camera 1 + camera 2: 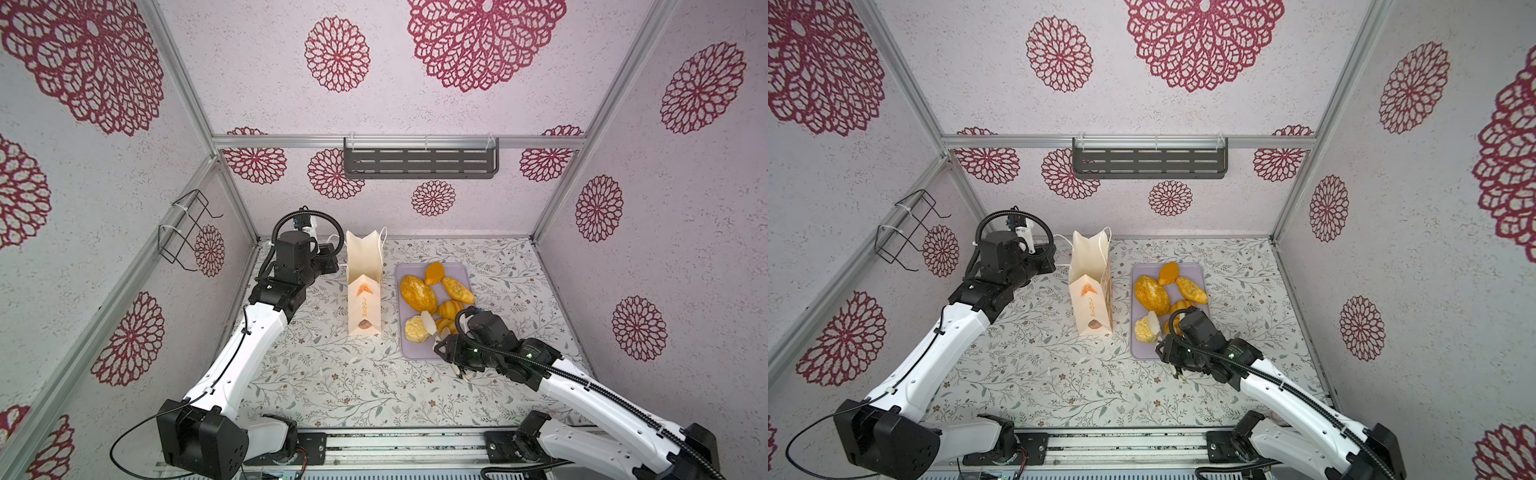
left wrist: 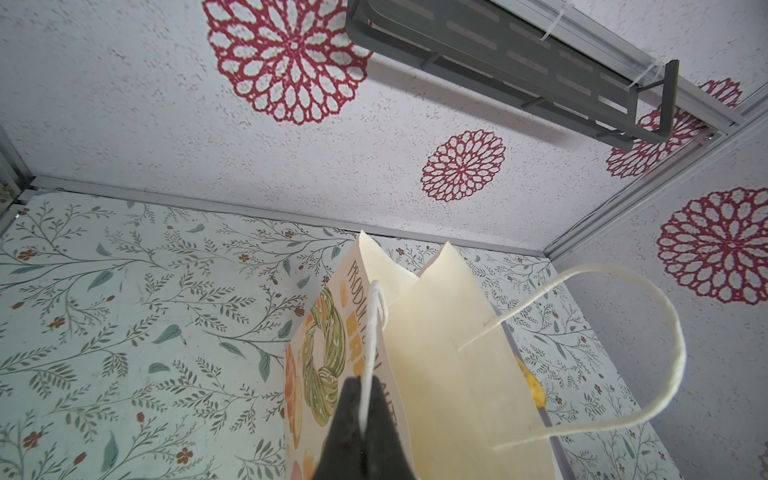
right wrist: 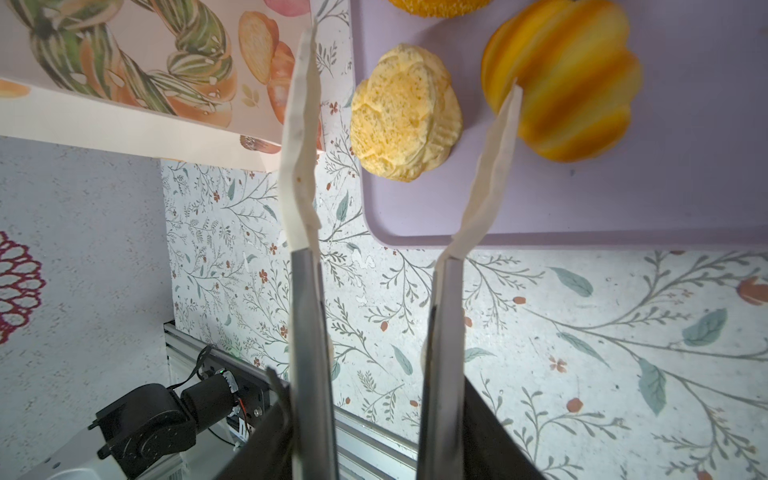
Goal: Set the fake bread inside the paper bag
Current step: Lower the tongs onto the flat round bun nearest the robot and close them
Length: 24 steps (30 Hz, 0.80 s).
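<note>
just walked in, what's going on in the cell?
The left gripper is shut on the cord handle of the paper bag, which stands upright beside the lilac tray. The right gripper is open over the tray, its tips straddling the pale round bun, one by a ribbed roll. Nothing lifted yet.

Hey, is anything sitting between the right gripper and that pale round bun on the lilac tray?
Nothing visible is in the way. The right gripper is open, and in its wrist view the pale round bun shows on the lilac tray in the gap between the fingers, untouched. The ribbed roll lies beside one fingertip.
</note>
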Tool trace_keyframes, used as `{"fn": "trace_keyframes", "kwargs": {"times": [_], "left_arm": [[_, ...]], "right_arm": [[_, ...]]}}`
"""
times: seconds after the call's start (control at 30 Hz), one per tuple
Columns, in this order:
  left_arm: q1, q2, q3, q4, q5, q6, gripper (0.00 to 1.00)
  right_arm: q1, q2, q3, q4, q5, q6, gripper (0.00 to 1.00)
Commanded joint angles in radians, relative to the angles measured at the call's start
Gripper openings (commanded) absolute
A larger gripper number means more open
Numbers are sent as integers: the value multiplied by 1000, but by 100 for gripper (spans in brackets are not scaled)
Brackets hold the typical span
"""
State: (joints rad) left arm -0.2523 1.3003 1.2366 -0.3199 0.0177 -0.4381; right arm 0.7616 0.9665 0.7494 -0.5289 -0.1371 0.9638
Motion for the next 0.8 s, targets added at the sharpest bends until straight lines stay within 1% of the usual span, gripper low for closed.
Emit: {"fn": "trace_keyframes", "kwargs": {"times": [0.0,0.23,0.77], "left_arm": [[6,-12,24,-2,8,5,0],[6,-13,24,1,14,-1,0],[5,-16,23,4,27,-6,0]], "right_arm": [[-4,7,-8,84,-29,32,52],[-2,29,-49,172,-61,59,52],[-2,64,-75,208,-67,73,52]]}}
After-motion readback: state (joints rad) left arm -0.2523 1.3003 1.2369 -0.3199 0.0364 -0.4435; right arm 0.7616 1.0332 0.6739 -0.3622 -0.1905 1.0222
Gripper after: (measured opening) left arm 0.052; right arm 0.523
